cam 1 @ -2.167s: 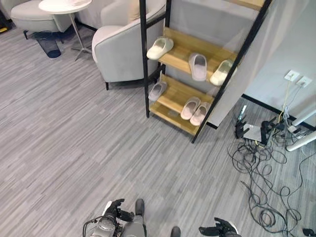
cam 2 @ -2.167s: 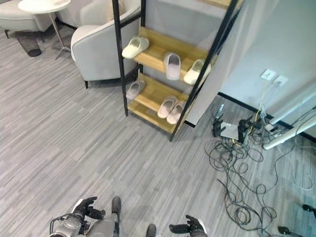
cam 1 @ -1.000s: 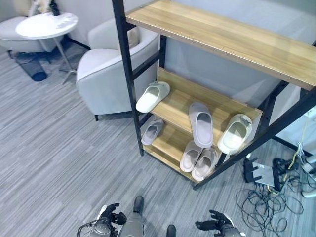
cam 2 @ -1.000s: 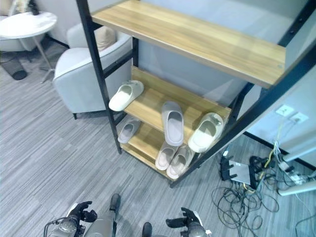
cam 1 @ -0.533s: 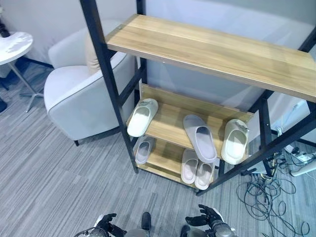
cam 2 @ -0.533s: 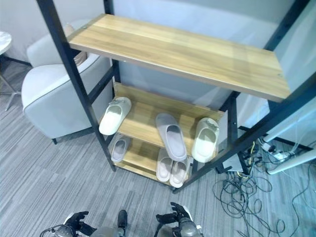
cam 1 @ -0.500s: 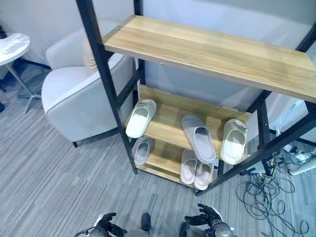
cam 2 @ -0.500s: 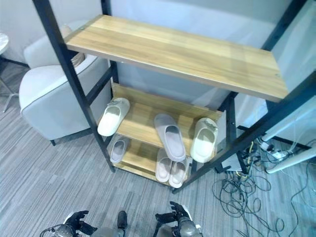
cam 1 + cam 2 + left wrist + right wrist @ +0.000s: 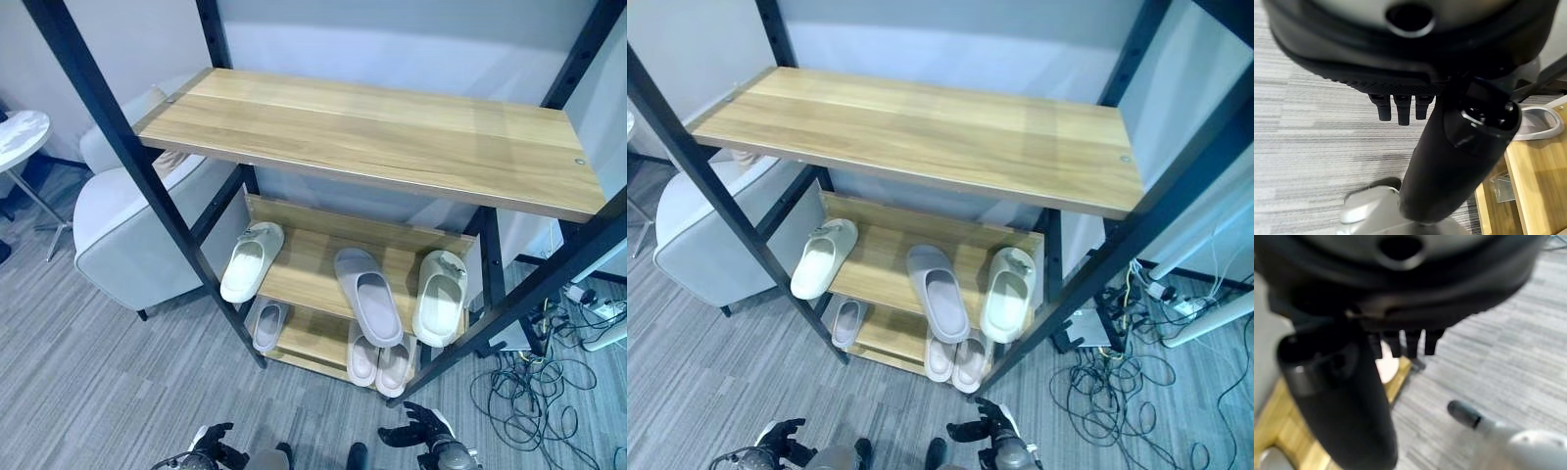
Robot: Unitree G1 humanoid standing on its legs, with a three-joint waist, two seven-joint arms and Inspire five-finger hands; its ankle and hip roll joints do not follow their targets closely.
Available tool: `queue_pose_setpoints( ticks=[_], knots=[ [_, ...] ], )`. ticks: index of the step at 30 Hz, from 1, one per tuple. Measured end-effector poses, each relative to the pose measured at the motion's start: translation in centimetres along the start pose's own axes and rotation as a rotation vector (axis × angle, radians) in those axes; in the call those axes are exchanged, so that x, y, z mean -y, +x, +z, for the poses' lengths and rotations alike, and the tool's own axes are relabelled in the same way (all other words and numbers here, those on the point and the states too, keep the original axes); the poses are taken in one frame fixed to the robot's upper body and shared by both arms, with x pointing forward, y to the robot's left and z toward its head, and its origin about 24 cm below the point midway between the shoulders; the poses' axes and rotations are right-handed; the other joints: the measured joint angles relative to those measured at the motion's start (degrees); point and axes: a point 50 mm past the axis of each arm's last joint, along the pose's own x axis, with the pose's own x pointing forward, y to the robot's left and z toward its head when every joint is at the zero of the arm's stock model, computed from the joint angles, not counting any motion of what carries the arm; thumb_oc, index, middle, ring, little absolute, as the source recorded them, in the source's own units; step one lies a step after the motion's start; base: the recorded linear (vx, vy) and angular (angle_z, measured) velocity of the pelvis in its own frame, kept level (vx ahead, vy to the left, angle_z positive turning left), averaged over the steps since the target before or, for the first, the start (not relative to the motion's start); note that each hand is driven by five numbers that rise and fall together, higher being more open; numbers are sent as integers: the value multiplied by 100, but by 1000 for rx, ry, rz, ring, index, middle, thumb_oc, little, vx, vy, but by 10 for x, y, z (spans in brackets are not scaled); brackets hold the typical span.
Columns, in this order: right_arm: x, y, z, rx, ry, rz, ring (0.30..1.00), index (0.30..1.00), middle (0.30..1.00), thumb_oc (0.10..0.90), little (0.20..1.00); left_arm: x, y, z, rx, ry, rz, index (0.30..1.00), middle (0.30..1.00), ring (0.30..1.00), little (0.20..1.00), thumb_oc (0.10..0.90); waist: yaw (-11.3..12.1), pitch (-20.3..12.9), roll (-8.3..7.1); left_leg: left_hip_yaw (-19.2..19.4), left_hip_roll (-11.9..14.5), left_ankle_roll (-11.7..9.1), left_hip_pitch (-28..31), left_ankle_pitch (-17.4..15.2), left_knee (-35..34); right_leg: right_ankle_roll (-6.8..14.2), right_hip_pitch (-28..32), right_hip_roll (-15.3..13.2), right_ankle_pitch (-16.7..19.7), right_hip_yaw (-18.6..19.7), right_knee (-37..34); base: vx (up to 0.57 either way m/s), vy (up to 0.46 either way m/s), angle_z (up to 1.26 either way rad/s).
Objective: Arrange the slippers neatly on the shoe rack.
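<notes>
On the shoe rack [image 9: 382,147] of pale wood boards and black metal posts, three smooth foam slippers lie lengthwise front to back on the middle shelf, a cream slipper [image 9: 251,260] leftmost, a grey slipper [image 9: 368,296] angled, while left hand [image 9: 214,446] and right hand [image 9: 419,433] hang low, fingers relaxed and empty.

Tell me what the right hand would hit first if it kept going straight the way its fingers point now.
Probably the bottom shelf of the shoe rack and the pale slipper pair at its front edge. The open right hand hangs low just before them; depth is uncertain.
</notes>
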Motion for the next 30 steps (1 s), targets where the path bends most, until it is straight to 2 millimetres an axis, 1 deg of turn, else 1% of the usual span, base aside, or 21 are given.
queue_pose_setpoints(
  ticks=[1,2,3,4,5,6,9,10,11,13,14,15,16,17,18,20,22,23,25,28,30],
  knots=[
    [5,0,-1,-3,-5,-10,900,900,900,800,900,2,0,0,1,16,-9,900,900,900,900,800,-29,1,87,-157,61,-56,124,71,-372,44,-17,47,13,27,0,30,175,-23],
    [7,0,-2,-4,-9,-16,900,900,900,800,900,5,0,0,1,23,-15,900,900,900,900,800,-68,-3,186,-168,120,-58,215,89,-513,93,-6,107,27,35,-1,21,288,-28],
    [6,0,-1,-2,-9,-11,900,900,900,800,900,3,0,0,4,24,-13,900,900,900,900,800,-83,66,95,-88,90,-65,341,257,-661,197,7,19,52,98,-6,4,184,-24],
    [4,0,-1,0,-6,-6,900,900,900,800,900,2,0,0,5,27,-10,900,900,900,900,800,-98,79,54,-47,48,1,388,297,-749,252,4,-33,63,112,-11,-5,301,-23],
    [0,-1,-1,0,0,4,900,900,900,800,900,-1,0,2,10,33,-6,900,900,900,900,800,-129,95,-43,11,-48,45,413,342,-810,321,-28,-142,89,162,5,-20,198,-18],
    [-5,-2,-2,1,5,15,900,900,900,800,900,-1,1,4,17,34,-7,900,900,900,900,800,-126,83,-96,62,-145,116,417,333,-829,395,-95,-229,102,259,35,-42,310,-22],
    [-15,-2,7,34,21,57,900,900,900,800,900,2,1,11,49,26,-20,900,900,900,900,800,-112,80,-112,331,-321,275,464,331,-891,563,-202,-404,233,417,70,-62,254,-38],
    [-20,-2,11,52,28,78,900,900,900,800,900,2,1,11,51,26,-26,900,900,900,900,800,-113,84,-112,413,-381,322,532,332,-941,586,-233,-432,276,449,72,-78,223,-59],
    [-25,-1,19,77,40,103,900,900,900,800,900,2,1,11,51,25,-31,900,900,900,900,800,-100,81,-103,599,-379,348,572,318,-944,592,-289,-476,332,526,122,-140,242,-59],
    [-31,-2,28,116,42,131,900,900,900,800,900,1,1,12,53,25,-31,900,900,900,900,800,-120,88,-117,732,-485,412,630,277,-962,638,-333,-494,399,560,153,-117,144,-54],
    [-33,-2,36,147,38,145,900,900,900,800,900,1,1,12,58,25,-32,900,900,900,900,800,-109,91,-111,879,-469,463,613,252,-939,642,-494,-500,461,568,273,-54,70,-62],
    [-35,-3,44,177,40,160,900,900,900,800,900,-1,1,13,63,17,-29,900,900,900,900,800,-95,110,-115,1032,-443,522,624,233,-939,630,-535,-520,544,379,275,-53,69,-58],
    [-36,-3,45,185,42,167,900,900,900,800,900,-1,1,12,62,9,-26,900,900,900,900,800,-88,113,-126,1089,-452,563,658,235,-971,635,-526,-559,510,198,286,-30,60,-30],
    [-38,-4,45,189,46,174,900,900,900,800,900,-1,1,11,62,7,-25,900,900,900,900,800,-80,115,-117,1087,-450,610,685,219,-1019,645,-497,-569,373,50,359,-7,26,-15],
    [-39,-7,47,208,61,190,900,900,900,800,900,-2,0,6,52,-10,-21,900,900,900,900,800,8,109,-127,1151,-448,575,810,269,-1147,579,-454,-586,188,-192,399,-5,14,-15],
    [-42,-11,54,257,83,217,900,900,900,800,900,-1,-2,1,46,-22,-20,900,900,900,900,800,48,107,-115,1143,-405,509,850,304,-1244,588,-469,-601,205,-365,398,30,-23,-7],
    [-43,-13,59,286,90,235,900,900,900,800,900,-1,-2,-1,41,-30,-17,900,900,900,900,800,80,85,-84,1092,-350,432,878,356,-1312,567,-387,-480,278,-351,230,59,-29,5],
    [-42,-16,63,311,95,248,900,900,900,800,900,1,-3,-4,36,-37,-20,900,900,900,900,800,108,71,-61,1100,-321,415,893,367,-1313,526,-274,-434,365,-366,15,37,-35,-5],
    [-41,-22,75,376,125,273,900,900,900,800,900,4,-4,-8,28,-39,-26,900,900,900,900,800,90,30,-24,1095,-281,383,914,397,-1313,497,-100,-348,519,-375,-310,15,-38,-1],
    [-39,-32,90,459,152,322,900,900,900,800,900,11,-5,-6,36,-44,-40,900,900,900,900,800,76,-39,56,1043,-238,364,934,405,-1313,468,-49,-296,536,-405,-305,18,-39,8],
    [-41,-40,97,505,169,368,900,900,900,800,900,16,-5,-1,54,-30,-58,900,900,900,900,800,47,-74,86,900,-231,342,915,413,-1314,467,34,-299,500,-549,-306,25,-34,33]
  ],
)
